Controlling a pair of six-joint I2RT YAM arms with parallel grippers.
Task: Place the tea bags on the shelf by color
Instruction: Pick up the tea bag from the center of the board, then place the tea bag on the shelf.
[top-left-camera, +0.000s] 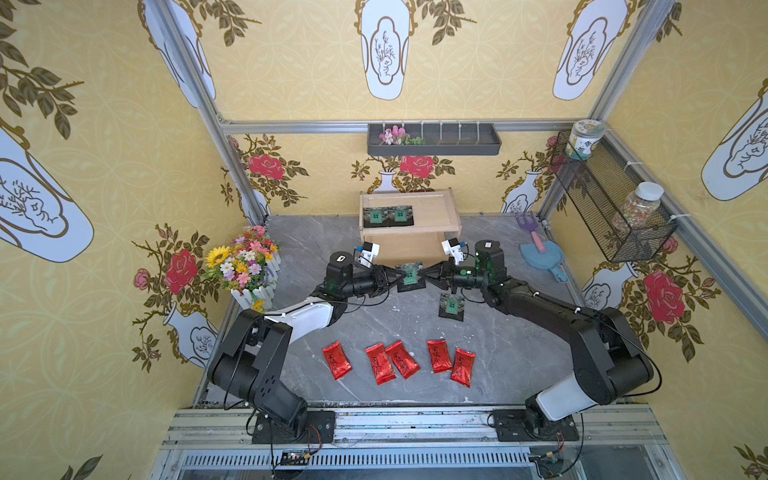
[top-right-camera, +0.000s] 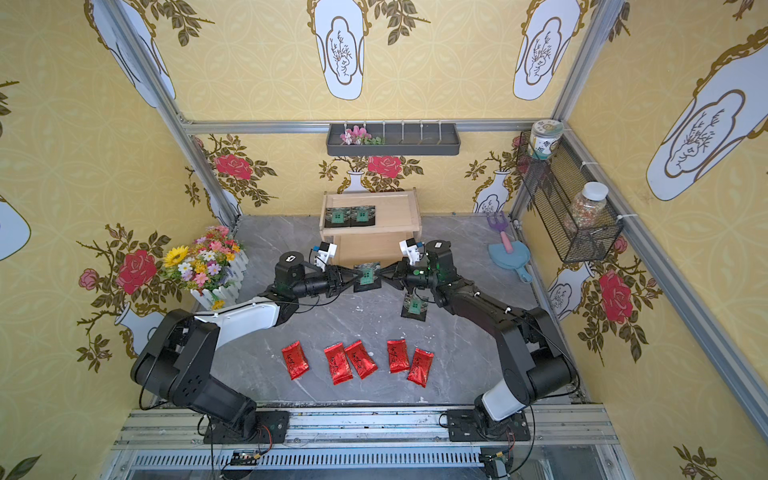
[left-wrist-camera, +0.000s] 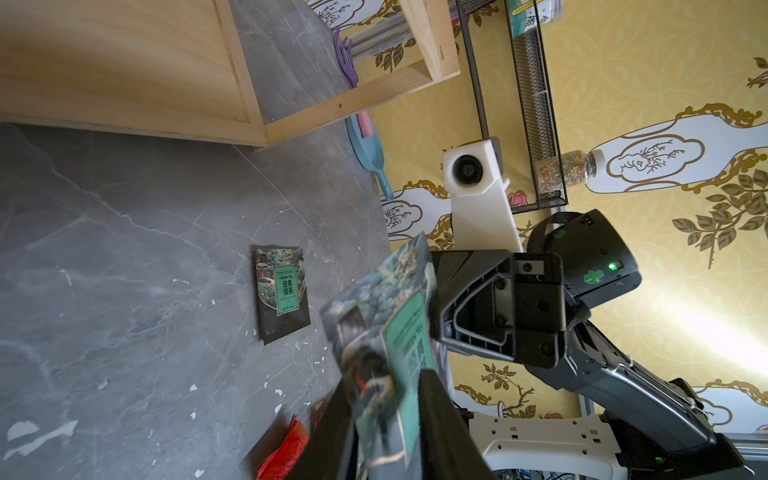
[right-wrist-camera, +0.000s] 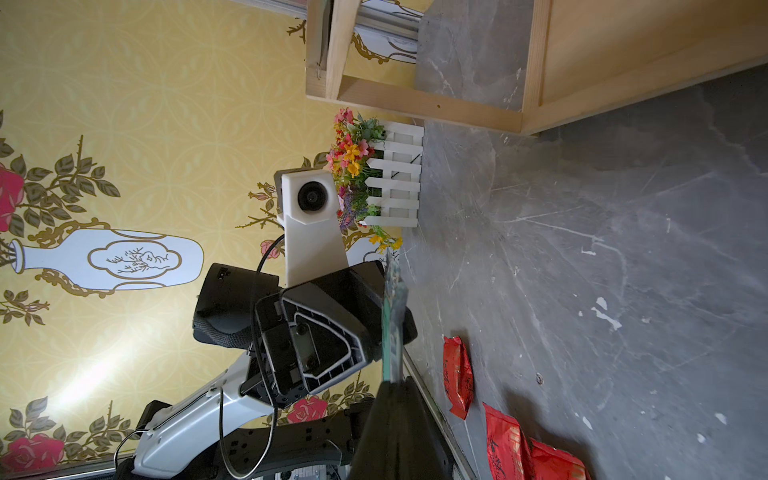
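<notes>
Right gripper (top-left-camera: 424, 277) pinches sachet (top-left-camera: 409, 279); flat, square, black

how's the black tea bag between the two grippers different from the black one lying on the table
The held sachet is off the table, between the left gripper and right gripper; the loose sachet lies flat on it. The right gripper is shut on the held sachet; nothing touches the loose sachet. The held sachet is nearer the shelf, the loose sachet nearer the robot. Both are black squares with a green emblem.
</notes>
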